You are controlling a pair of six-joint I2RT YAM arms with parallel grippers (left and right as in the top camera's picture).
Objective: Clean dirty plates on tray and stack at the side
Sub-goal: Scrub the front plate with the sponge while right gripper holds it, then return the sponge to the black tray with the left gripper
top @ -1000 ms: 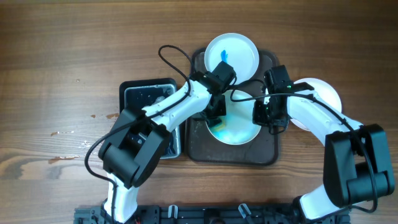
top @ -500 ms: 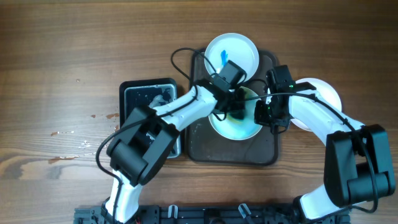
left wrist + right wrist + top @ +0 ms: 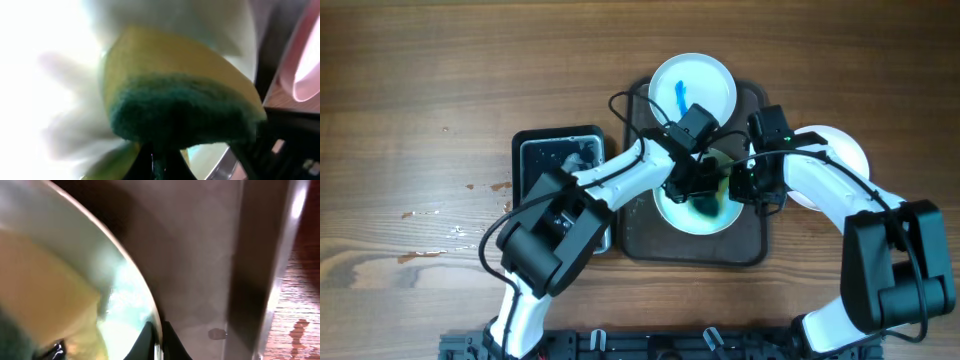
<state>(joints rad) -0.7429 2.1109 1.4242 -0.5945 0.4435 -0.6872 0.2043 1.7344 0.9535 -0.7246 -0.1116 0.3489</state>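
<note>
Yellow-green sponge (image 3: 180,115) gripped by left fingers (image 3: 156,164), pressed on plate (image 3: 702,222), right fingers (image 3: 176,347) pinching rim.

sponge (image 3: 175,95): blurred, behind the left hand's (image 3: 702,188) fingertips.
plate (image 3: 692,222): centre hidden beneath that hand; cut off by the right wrist view's edges.

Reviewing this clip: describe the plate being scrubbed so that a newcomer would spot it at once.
On the wooden table, find the dark tray at the centre. Of the two white plates on it, take the near plate, where the left pincer presses a yellow-green sponge. It bears a greenish smear; the far plate has a blue streak.
</note>
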